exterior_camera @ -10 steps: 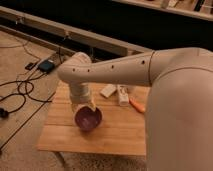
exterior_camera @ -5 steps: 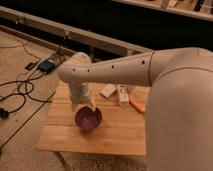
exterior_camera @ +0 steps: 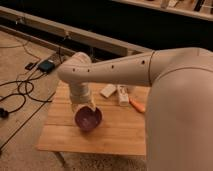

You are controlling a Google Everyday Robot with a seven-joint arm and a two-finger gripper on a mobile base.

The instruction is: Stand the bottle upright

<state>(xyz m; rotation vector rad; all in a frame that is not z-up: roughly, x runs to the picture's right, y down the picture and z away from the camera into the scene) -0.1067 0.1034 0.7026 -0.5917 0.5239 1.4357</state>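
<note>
Your hand (exterior_camera: 85,108) hangs well above the purple bowl (exterior_camera: 89,120). It is part open, but I cannot tell whether it is holding anything. The bottle (exterior_camera: 122,95) is not under it: it lies on its side to the right of the hand and a little farther back, between a flat white block (exterior_camera: 107,90) and a small orange carrot-like piece (exterior_camera: 136,105), both just beside it.

To do this well, you probably are already high enough to clear the bowl, so travel right. Grip across the bottle's slim body, not along it, and swing it up onto its base before letting go. Its neighbours leave little room, so come straight down.

The wooden bench (exterior_camera: 115,137) looks flat and bare in front of the hand, a good spot for setting it down. Left of the hand, cables (exterior_camera: 20,92) trail over the floor.
</note>
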